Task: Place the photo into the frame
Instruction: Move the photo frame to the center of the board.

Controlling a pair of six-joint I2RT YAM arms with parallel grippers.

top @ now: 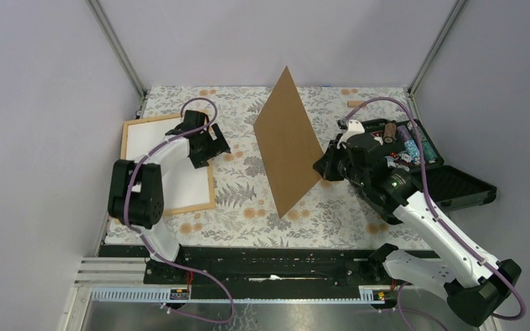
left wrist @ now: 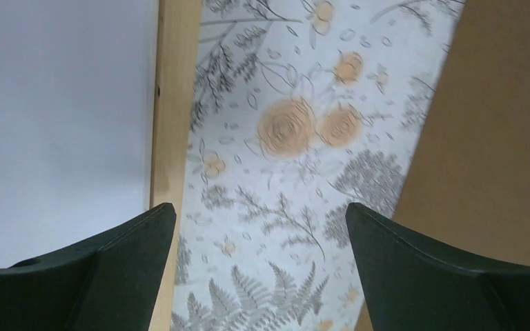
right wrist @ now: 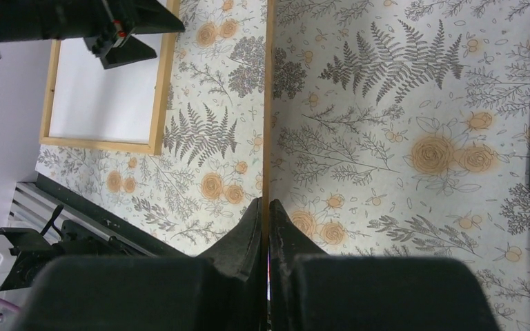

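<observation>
The frame is thin light wood with a white face and lies flat at the left of the table; its rail also shows in the left wrist view and the right wrist view. My left gripper hovers open over the frame's right rail, with only the flowered cloth between its fingers. My right gripper is shut on the right edge of a brown board, which is held tilted in the air over mid-table. That board appears edge-on between the fingers. The photo is hidden.
A black case lies open at the right, its tray holding several small items. A short wooden piece lies at the back right. Flowered cloth covers the table. A black rail runs along the near edge.
</observation>
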